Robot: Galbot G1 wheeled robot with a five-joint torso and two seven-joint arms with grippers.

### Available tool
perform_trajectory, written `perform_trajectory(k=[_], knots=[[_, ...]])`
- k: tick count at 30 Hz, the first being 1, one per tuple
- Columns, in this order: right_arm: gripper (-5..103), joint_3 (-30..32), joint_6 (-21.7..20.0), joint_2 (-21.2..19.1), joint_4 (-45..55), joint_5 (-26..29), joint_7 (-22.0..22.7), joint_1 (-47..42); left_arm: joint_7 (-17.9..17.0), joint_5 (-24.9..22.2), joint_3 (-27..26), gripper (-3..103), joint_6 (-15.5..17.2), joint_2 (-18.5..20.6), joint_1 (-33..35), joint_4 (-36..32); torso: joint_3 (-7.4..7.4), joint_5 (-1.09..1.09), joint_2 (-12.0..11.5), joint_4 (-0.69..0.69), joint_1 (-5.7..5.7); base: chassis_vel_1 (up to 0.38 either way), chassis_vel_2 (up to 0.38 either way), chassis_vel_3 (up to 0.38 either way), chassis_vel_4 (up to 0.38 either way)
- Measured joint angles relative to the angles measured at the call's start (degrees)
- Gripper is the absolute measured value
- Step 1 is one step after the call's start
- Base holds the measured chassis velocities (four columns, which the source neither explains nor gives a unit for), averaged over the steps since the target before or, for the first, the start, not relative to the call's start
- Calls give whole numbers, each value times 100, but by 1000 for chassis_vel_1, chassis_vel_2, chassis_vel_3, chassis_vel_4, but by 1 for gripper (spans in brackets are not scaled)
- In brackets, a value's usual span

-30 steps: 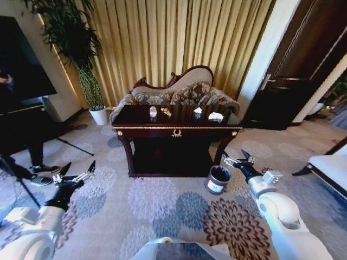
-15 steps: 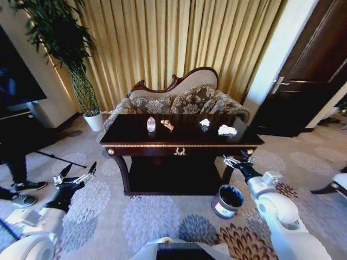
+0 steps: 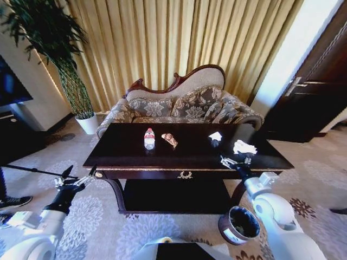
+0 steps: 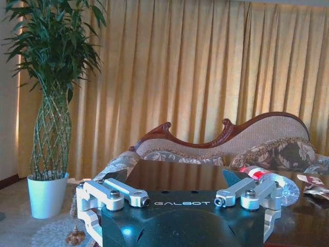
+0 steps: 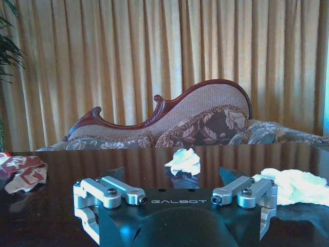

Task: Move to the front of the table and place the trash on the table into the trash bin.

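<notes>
The dark glossy table (image 3: 190, 160) stands right in front of me. A small clear bottle (image 3: 149, 139) with a red label, an orange-brown wrapper (image 3: 169, 140) and a white paper lump (image 3: 216, 136) lie on its top. Another white crumpled paper (image 3: 244, 147) sits nearer the right end. The round brown trash bin (image 3: 240, 225) is on the carpet by the table's right leg. My left gripper (image 3: 76, 177) is open, off the table's left front corner. My right gripper (image 3: 236, 161) is open, at the front edge near the white papers. The right wrist view shows the paper lump (image 5: 184, 160) just ahead.
A carved-back floral sofa (image 3: 179, 103) stands behind the table against gold curtains. A tall plant in a white pot (image 3: 87, 123) is at the back left. A dark door (image 3: 320, 92) is at the right. Patterned carpet (image 3: 92, 216) lies open on the left.
The whole view has shifted: I have driven closer, so the table is larger and nearer and the bin has slid to the lower right. Both arms keep the same pose, grippers open.
</notes>
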Motion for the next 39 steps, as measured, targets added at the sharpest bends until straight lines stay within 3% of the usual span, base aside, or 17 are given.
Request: perform_trajectory(k=[19, 28, 32, 36, 39], knots=[[100, 25, -91, 92, -39, 1, -8, -128, 36, 17, 48, 100, -36, -80, 14, 23, 0, 0, 2, -1, 0, -17, -35, 23, 34], [100, 20, 154, 101, -131, -100, -8, -107, 62, 102, 89, 100, -111, -122, 31, 6, 0, 4, 2, -1, -3, -82, -107, 77, 102], [100, -22, 170, 45, -210, -98, -8, 94, -96, 101, 88, 100, -76, -117, -9, -32, -1, -1, 3, -1, -3, 0, 0, 0, 0], [100, -61, -90, -58, -276, -38, -4, 389, -413, 36, 37, 100, 241, -24, -179, -152, -1, -1, 3, 1, -3, 0, 0, 0, 0], [100, -120, -613, -229, -347, 28, -5, 721, -672, 20, 38, 100, 526, 79, -382, -234, 0, 0, 2, -2, -2, 0, 0, 0, 0]])
